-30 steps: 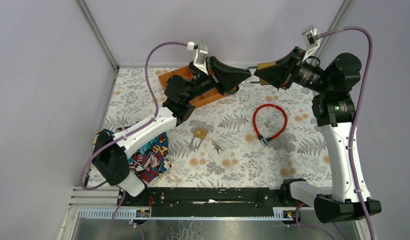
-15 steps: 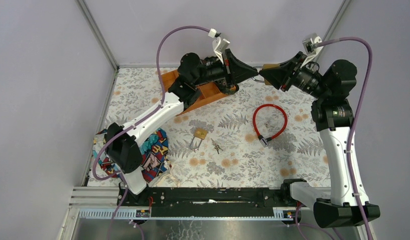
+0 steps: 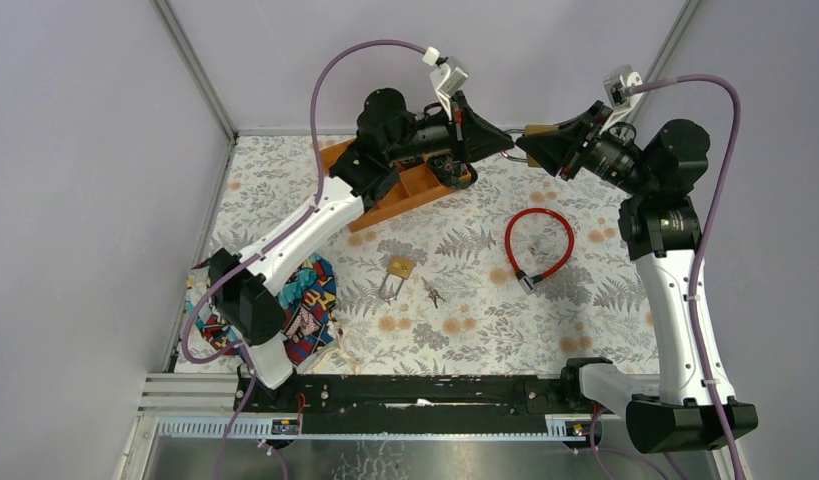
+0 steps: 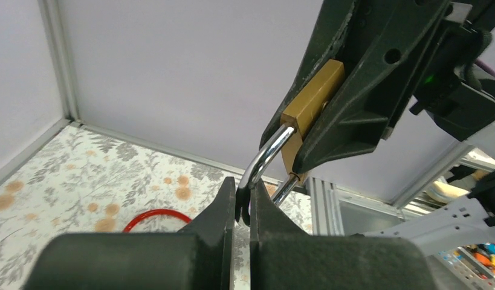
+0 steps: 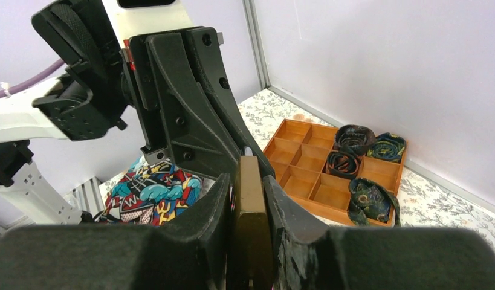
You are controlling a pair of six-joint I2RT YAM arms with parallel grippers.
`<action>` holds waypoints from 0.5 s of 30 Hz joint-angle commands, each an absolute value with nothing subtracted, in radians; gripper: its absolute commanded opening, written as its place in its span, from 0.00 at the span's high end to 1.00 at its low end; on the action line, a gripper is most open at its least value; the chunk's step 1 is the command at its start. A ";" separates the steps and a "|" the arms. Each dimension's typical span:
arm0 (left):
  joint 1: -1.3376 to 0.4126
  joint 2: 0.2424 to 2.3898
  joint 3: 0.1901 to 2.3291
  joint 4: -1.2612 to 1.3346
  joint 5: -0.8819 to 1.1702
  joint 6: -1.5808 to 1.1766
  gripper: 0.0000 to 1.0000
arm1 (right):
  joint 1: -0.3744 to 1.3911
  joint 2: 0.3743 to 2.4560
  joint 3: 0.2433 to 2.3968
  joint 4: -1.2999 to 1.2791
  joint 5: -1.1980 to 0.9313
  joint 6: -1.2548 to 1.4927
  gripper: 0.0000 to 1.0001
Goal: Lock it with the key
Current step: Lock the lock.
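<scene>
A brass padlock (image 5: pixel 251 205) is held in the air at the back of the table, with my right gripper (image 5: pixel 249 181) shut on its body (image 4: pixel 311 99). Its steel shackle (image 4: pixel 266 157) sticks out toward my left gripper (image 4: pixel 243 184), which is shut. The left fingertips (image 4: pixel 228 196) touch the bend of the shackle, and a thin dark sliver sits in the gap between them; I cannot tell what it is. In the top view the left gripper (image 3: pixel 507 145) and right gripper (image 3: pixel 526 149) meet tip to tip. A small bunch of keys (image 3: pixel 434 292) lies on the table, far from both.
A second padlock (image 3: pixel 396 270) lies left of the keys. A red cable loop (image 3: pixel 538 243) lies left of the right arm. A wooden tray (image 3: pixel 405 190) with rolled ties stands at the back, under the left arm. A colourful cloth (image 3: pixel 300 305) lies at the near left.
The left arm has swung right from over the tray, bringing its shut fingertips up against the shackle. The right gripper has shifted slightly with the padlock.
</scene>
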State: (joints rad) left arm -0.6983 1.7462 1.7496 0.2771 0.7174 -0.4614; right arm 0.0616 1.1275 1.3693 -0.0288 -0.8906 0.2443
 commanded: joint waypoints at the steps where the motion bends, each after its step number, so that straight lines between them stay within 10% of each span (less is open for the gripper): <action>1: -0.958 1.743 2.006 0.120 0.972 -0.365 1.00 | 0.132 1.252 1.264 -0.060 -0.903 0.202 1.00; 15: -1.015 1.935 2.601 -0.493 0.813 -0.008 1.00 | 0.132 1.263 1.257 -0.055 -0.906 0.156 1.00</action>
State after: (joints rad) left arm -0.7631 1.9121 2.3573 -0.5766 0.4465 -0.0772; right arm 0.0612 1.1431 1.3254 0.0917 -0.8837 0.2768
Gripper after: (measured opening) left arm 0.055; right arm 0.281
